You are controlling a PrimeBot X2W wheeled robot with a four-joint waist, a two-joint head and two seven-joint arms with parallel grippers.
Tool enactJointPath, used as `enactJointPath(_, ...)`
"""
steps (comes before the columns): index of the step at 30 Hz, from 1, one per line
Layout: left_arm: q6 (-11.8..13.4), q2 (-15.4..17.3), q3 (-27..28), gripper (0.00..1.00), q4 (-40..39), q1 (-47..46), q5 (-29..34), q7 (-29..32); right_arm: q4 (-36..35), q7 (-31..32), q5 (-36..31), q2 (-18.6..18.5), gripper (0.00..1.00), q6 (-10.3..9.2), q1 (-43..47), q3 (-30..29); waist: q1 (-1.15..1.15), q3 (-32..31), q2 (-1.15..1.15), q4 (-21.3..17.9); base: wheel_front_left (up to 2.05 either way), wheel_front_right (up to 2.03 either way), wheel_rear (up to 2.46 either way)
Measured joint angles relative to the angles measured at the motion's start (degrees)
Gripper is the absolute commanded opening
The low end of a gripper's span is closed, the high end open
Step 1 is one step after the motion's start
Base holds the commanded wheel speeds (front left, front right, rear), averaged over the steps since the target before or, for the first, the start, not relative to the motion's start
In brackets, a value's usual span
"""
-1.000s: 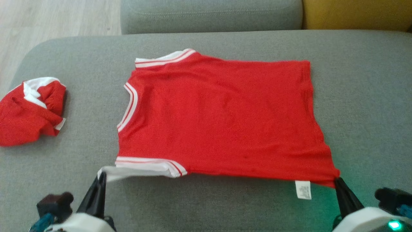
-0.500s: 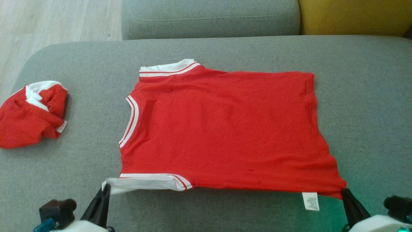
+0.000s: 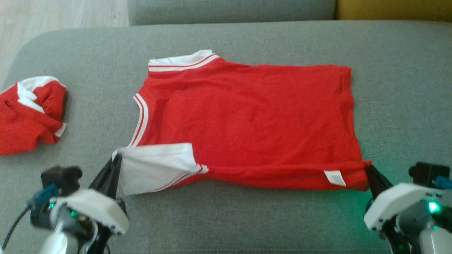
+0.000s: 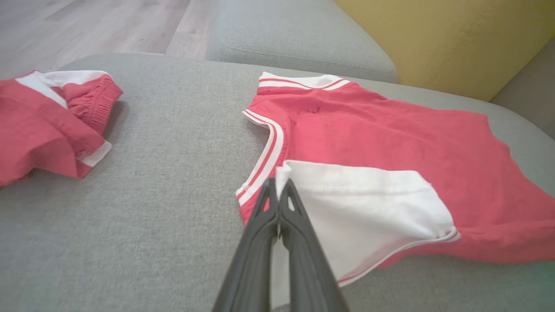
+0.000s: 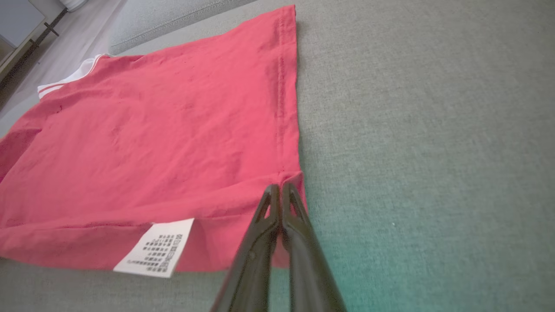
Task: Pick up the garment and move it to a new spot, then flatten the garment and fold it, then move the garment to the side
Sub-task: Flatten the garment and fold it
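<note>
So here's where we're at: the red garment [image 3: 247,116] is lying mostly flat in the middle of the grey sofa seat [image 3: 226,38], neckline toward our left and hem toward our right. Our left gripper [image 3: 116,159] has its two dark fingers pressed together on the tip of the white sleeve [image 3: 155,165], which is lifted and turned back over the near edge of the red body. Our right gripper [image 3: 368,168] has the near hem corner, jaws pinched tight on the red cloth. That near edge is rolled up a bit, so the white care label [image 3: 334,177] shows on top. Off to the left, well apart, there's a second red-and-white piece of clothing [image 3: 28,116] bunched up near the seat's edge. Behind the seat we can see a grey back cushion [image 3: 229,10] with a yellow cushion [image 3: 392,8] right beside it.
</note>
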Motion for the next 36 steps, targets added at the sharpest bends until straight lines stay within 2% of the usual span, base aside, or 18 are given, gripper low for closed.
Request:
enactJointPath(6, -1.54, 0.24, -1.26, 0.0, 6.93, -7.34, -0.76, -1.24, 3.93, -0.3, -0.24, -0.04, 0.0, 0.0, -5.63, 0.64, 0.0, 2.22, 0.0, 0.03, 0.0, 0.0, 0.0)
enactJointPath(7, -1.62, 0.37, -1.36, 0.0, 8.12, -8.27, -0.76, -1.72, 4.47, -0.93, -0.25, -0.04, 0.22, 0.0, -6.38, 0.88, 0.0, 2.55, 0.0, 0.0, 0.0, 0.0, 0.0)
enactJointPath(8, -2.0, 0.47, -1.45, 0.02, 9.28, -9.1, -0.77, -2.35, 4.9, -1.92, -0.36, -0.08, 0.57, 0.0, -7.09, 1.3, 0.0, 2.87, 0.0, -0.02, 0.0, 0.0, 0.0)
enactJointPath(9, -2.04, 0.53, -1.58, 0.36, 10.27, -9.76, -0.77, -3.01, 5.27, -3.16, -0.03, -0.08, 0.97, 0.0, -7.72, 1.74, 0.0, 3.16, 0.0, -0.05, 0.0, 0.0, 0.0)
enactJointPath(10, -2.08, 0.53, -1.64, 0.82, 11.32, -10.29, -0.85, -3.79, 5.78, -4.04, 0.31, -0.09, 1.0, 0.0, -8.35, 2.24, 0.01, 3.39, 0.0, -0.11, 0.0, 0.0, 0.0)
enactJointPath(11, -2.27, 0.53, -1.76, 1.0, 12.23, -10.59, -0.83, -4.39, 6.19, -4.98, 0.27, -0.11, 1.0, 0.0, -8.77, 2.86, 0.01, 3.57, 0.0, -0.16, 0.0, 0.0, 0.0)
enactJointPath(19, -2.36, 0.34, -2.52, 1.0, 14.54, -11.0, 0.78, -15.94, 5.77, -17.0, -1.82, -0.13, 1.0, 0.0, -9.05, 4.1, 0.0, 3.81, 0.0, 0.14, 0.0, 0.0, 0.0)
enactJointPath(25, 0.75, -0.21, -2.36, 1.0, 12.29, -10.48, 4.27, -21.35, 0.1, -26.05, -6.46, -0.14, 1.0, 0.0, -8.31, 6.06, 0.0, 2.58, 0.0, -0.01, 0.0, 0.0, 0.0)
enactJointPath(31, 3.18, -1.09, -1.91, 1.0, 7.31, -5.28, 5.97, -22.26, -3.16, -27.81, -7.47, -0.15, 1.0, 0.0, -4.07, 8.14, 0.0, 0.5, 0.0, -0.09, 0.0, 0.0, 0.0)
enactJointPath(36, 4.17, -1.33, -3.05, 1.0, 5.14, -0.63, 7.86, -22.27, -4.78, -27.29, -7.99, -0.15, 1.0, 0.0, 0.58, 8.29, 0.0, -1.13, 0.0, 0.12, 0.0, 0.0, 0.0)
